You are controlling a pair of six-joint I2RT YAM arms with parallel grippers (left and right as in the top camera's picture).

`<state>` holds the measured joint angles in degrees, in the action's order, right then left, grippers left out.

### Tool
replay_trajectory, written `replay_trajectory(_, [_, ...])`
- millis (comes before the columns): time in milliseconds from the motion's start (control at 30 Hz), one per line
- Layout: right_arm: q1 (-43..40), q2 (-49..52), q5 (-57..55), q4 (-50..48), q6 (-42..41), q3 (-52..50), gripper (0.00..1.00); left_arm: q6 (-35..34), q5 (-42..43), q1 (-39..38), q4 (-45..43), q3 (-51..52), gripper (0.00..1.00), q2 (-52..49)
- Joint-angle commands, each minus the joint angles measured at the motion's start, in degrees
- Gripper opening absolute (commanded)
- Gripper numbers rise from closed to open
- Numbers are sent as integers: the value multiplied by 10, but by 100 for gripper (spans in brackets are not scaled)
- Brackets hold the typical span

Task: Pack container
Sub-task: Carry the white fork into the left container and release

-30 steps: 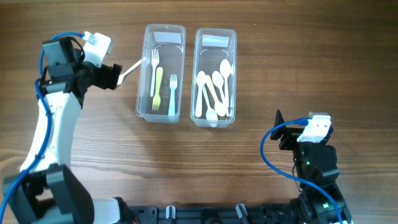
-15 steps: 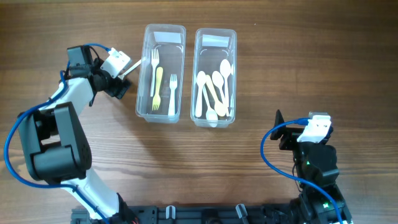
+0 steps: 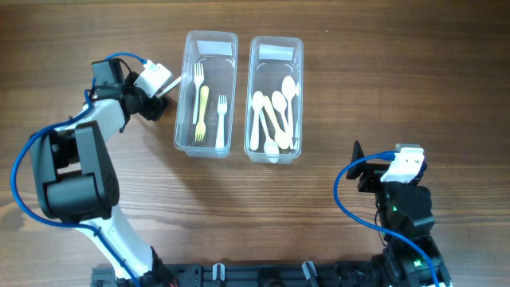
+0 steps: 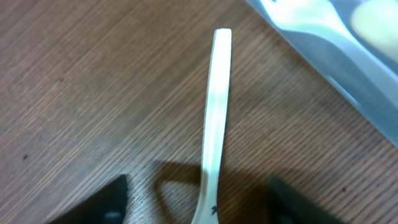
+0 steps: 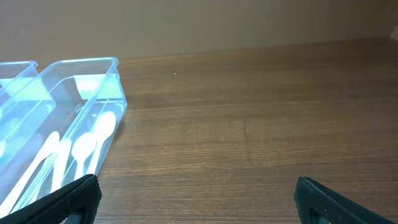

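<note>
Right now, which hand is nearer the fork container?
Left. The left hand, open over a white utensil, sits just beside the fork container; the right hand is far off, beyond the spoon container.

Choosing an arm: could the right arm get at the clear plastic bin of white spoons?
Probably yes: only bare wooden table separates the right gripper from the open-topped clear plastic bin of white spoons.

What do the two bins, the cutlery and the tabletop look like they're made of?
Left bin and right bin: clear glossy plastic; the wood shows through the walls. Forks, spoons and the white utensil on the table between the open left fingers: likely plastic, smooth, white or pastel. Tabletop: matte wood grain; solid or laminate, can't tell.
</note>
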<state>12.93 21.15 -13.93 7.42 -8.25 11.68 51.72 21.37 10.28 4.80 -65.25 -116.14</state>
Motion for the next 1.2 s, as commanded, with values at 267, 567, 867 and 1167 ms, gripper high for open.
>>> replay_trajectory(267, [2, -3, 3, -3, 7, -2, 100, -14, -40, -8, 58, 4, 22, -29])
replay_trajectory(567, [2, -3, 3, -3, 7, -2, 100, -87, -57, -7, 15, 3, 4, 35])
replay_trajectory(867, [2, -3, 3, -3, 7, -2, 100, -326, -57, -34, 60, 3, 4, 303])
replay_trajectory(1167, [2, -3, 3, -3, 7, -2, 100, -480, -58, -172, 268, 4, 4, 344])
